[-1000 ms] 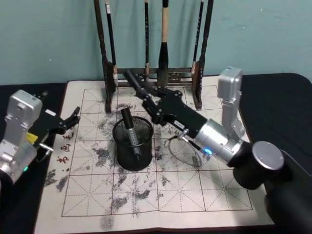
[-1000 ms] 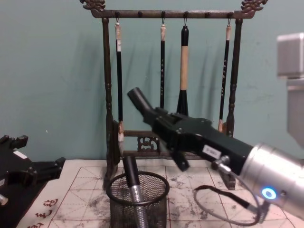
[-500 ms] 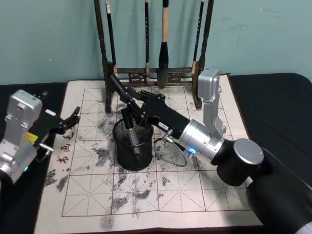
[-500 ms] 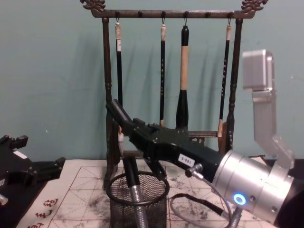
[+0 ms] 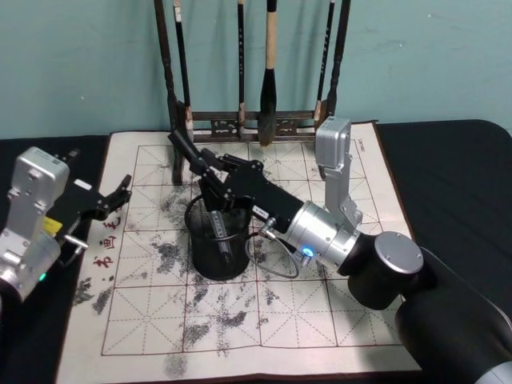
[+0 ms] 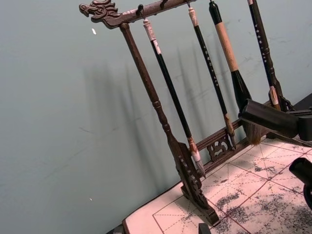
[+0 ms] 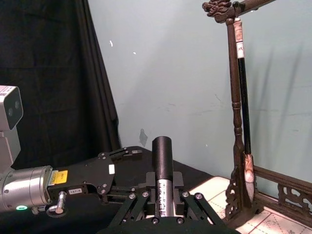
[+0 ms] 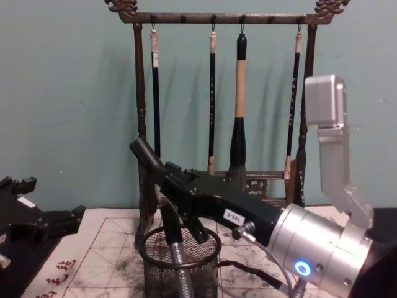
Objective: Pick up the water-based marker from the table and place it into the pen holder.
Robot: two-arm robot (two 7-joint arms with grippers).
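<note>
My right gripper [image 5: 214, 178] is shut on a water-based marker [image 5: 186, 150] with a black cap and silver body. It holds the marker tilted, cap up and to the left, just above the pen holder [image 5: 200, 260], a black wire-mesh cup. In the chest view the marker [image 8: 146, 155] sticks out of the gripper [image 8: 172, 175] over the holder's rim [image 8: 149, 254]. The right wrist view shows the marker [image 7: 162, 161] clamped between the fingers. Another marker [image 5: 222, 232] stands inside the cup. My left gripper [image 5: 120, 192] rests open at the mat's left edge.
A tall dark wooden rack [image 5: 173, 96] with hanging calligraphy brushes [image 5: 270, 72] stands right behind the cup. An ink-stained gridded practice mat [image 5: 264, 312] covers the table. A cable loop [image 5: 276, 260] hangs from my right arm beside the holder.
My right gripper has carried the marker left and down, from right of the holder to just over its rim. The left arm has stayed put.
</note>
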